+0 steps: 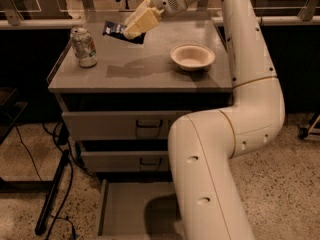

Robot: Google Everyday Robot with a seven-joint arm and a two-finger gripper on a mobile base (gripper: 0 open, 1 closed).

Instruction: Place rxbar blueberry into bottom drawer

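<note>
While the arm (pixel 250 99) rises from the lower right and bends over the cabinet, its gripper (pixel 131 32) hangs above the back left part of the grey surface (pixel 150 79). The cream fingers (pixel 142 20) lie close together across the rxbar (pixel 114 28) and clamp it. The dark navy wrapper sticks out past them to the left and a little to the right, tilted, with its left end higher. A shadow of the gripper and rxbar falls on the surface nearer the front, between the can and the bowl, so the rxbar is held clear of the surface rather than lying on it.

A soda can (pixel 84 47) stands upright near the left edge, well apart from the gripper. A pale bowl (pixel 192 57) sits on the right side, also apart from it, with the arm passing just beside it on the right.

Below the surface, the top drawer (pixel 115 125) and middle drawer (pixel 120 161) are pushed in, each with a handle at its centre. The bottom drawer (pixel 132 209) is pulled out toward the camera and shows a plain flat grey floor. The arm's thick lower link covers its right part and casts a shadow onto it. A dark cable (pixel 25 149) trails over the speckled floor (pixel 20 204) to the cabinet's left.
</note>
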